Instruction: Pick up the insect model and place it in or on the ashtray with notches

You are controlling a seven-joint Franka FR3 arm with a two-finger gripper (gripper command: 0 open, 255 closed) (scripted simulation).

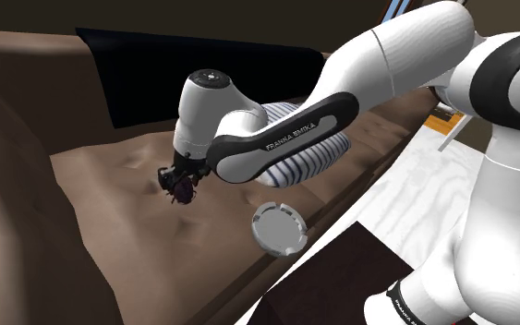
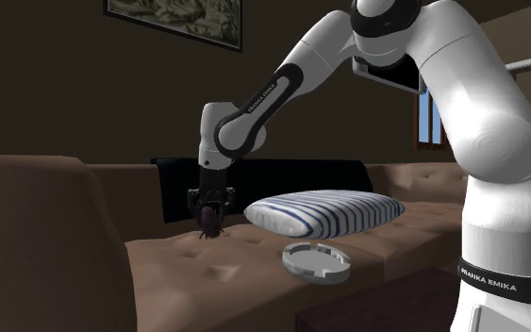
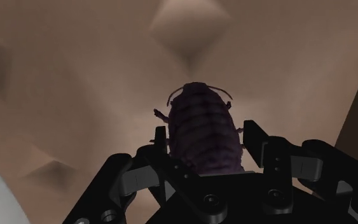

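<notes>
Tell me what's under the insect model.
Brown tufted sofa seat lies under the insect model; the end effector clasping it hides its rear, so any contact is unclear.

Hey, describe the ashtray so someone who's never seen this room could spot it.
Find the long brown sofa, then the blue-striped white pillow lying on its seat. Just in front of the pillow, near the seat's front edge, sits the ashtray: a low, pale grey round dish, the only thing there with notches in its rim.
</notes>
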